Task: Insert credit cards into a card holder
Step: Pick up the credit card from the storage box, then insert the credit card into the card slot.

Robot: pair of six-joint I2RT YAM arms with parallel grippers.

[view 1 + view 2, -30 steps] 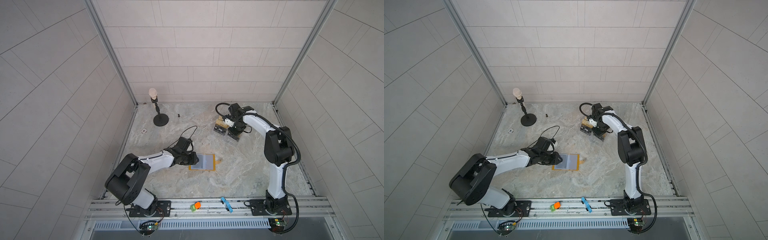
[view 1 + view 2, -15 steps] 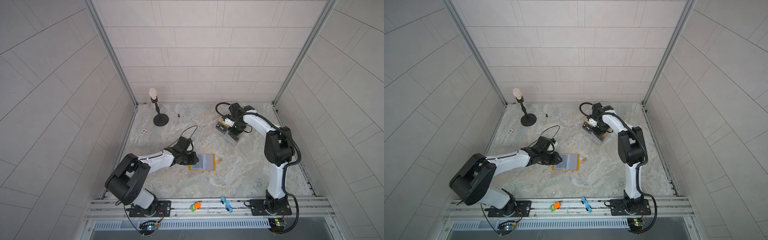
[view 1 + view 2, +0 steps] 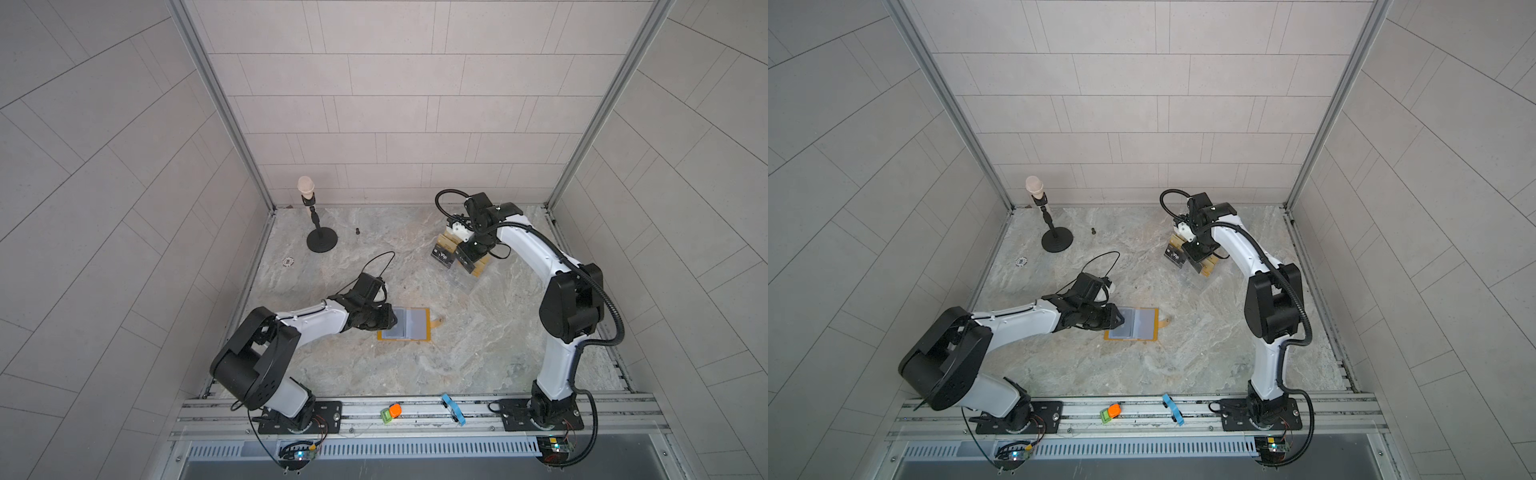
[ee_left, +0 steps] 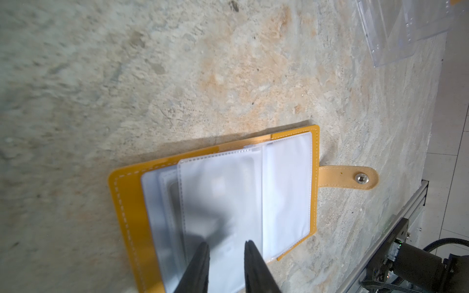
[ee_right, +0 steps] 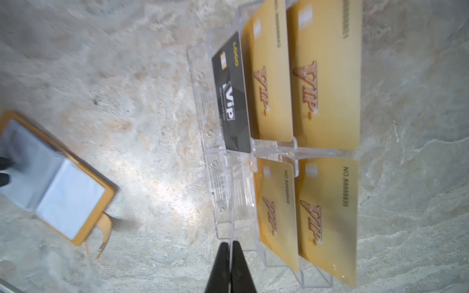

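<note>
The card holder lies open and flat on the bench between the two arms. Its cover is down, its clear sleeves face up and its snap tab is splayed to one side, so a pocket mouth can be reached from above. The left end effector sits low at the holder's edge on its own arm's side, jaws a narrow gap apart over the topmost sleeve. It looks placed to pin the booklet or lift a sleeve, but I cannot tell whether it actually grips one. Well apart, toward the back of the bench, the acrylic stand props the cards in tiers with their top edges free to pinch. One black card stands in the front tier beside the gold cards, and the pocket next to it in that tier is empty. The right end effector hangs just at that empty pocket, jaws closed on a black card seen edge-on between them. I judge that carrying the held black card to the card holder comes next, and the jaws must stay shut.
</note>
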